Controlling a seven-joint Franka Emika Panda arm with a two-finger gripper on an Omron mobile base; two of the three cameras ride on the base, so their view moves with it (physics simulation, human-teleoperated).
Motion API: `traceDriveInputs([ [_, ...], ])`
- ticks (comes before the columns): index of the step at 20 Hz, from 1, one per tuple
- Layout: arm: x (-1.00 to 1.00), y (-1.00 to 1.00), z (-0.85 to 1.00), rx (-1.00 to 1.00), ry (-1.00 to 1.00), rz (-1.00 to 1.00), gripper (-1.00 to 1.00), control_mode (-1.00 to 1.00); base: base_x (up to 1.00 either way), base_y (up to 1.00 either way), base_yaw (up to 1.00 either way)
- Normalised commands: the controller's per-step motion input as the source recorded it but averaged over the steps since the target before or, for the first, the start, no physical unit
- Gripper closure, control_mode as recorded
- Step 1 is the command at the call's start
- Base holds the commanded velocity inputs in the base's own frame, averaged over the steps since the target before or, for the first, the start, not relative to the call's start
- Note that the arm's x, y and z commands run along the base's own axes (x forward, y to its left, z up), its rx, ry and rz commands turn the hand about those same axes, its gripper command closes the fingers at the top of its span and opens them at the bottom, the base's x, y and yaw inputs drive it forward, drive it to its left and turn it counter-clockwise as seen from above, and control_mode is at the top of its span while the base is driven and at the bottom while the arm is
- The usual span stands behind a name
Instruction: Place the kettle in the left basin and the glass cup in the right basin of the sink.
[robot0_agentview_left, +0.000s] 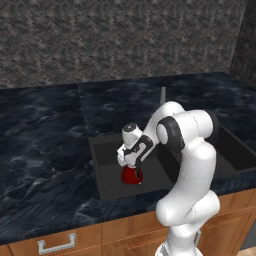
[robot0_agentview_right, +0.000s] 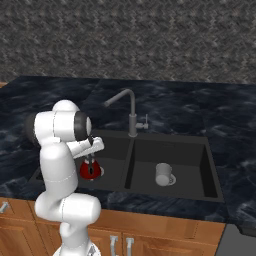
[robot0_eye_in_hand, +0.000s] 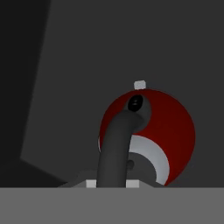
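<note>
The red kettle (robot0_agentview_left: 132, 175) (robot0_agentview_right: 90, 170) is low inside the left basin (robot0_agentview_left: 107, 167) (robot0_agentview_right: 113, 156) of the black sink, at or just above its floor. My gripper (robot0_agentview_left: 130, 164) (robot0_agentview_right: 90, 157) reaches down over it and is shut on the kettle's curved top handle. From the hand view the kettle (robot0_eye_in_hand: 173, 131) lies straight below, and its handle runs up between my gripper's (robot0_eye_in_hand: 111, 183) fingers. The glass cup (robot0_agentview_right: 164, 174) lies in the right basin (robot0_agentview_right: 187, 159) near its drain, well apart from the gripper.
A slim grey tap (robot0_agentview_right: 131, 112) (robot0_agentview_left: 162, 93) stands behind the wall dividing the basins. Dark marble counter (robot0_agentview_left: 45, 145) surrounds the sink, with a stone wall behind and wooden cabinet fronts (robot0_agentview_right: 150, 235) below. My own arm (robot0_agentview_left: 187, 150) hides much of the right basin in the left base view.
</note>
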Motion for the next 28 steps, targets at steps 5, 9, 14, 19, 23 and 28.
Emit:
traceDriveInputs([
  [5,0.00,0.00,-0.15,0.00,0.00,0.00,1.00,-1.00,0.00,0.00,0.00],
  [9,0.00,0.01,0.00,0.00,0.00,0.00,-1.00,-1.00,0.00,0.00,0.00],
  [14,0.00,0.00,0.00,0.00,0.00,0.00,-1.00,-1.00,0.00,0.00,0.00],
  [19,0.00,0.00,0.04,0.00,0.00,0.00,-1.00,-1.00,0.00,0.00,0.00],
  [23,-0.11,0.00,0.26,0.00,-0.02,0.00,-1.00,-1.00,0.00,0.00,0.00],
  [28,-0.32,0.00,0.35,0.00,-0.04,0.00,-1.00,-1.00,0.00,0.00,0.00],
])
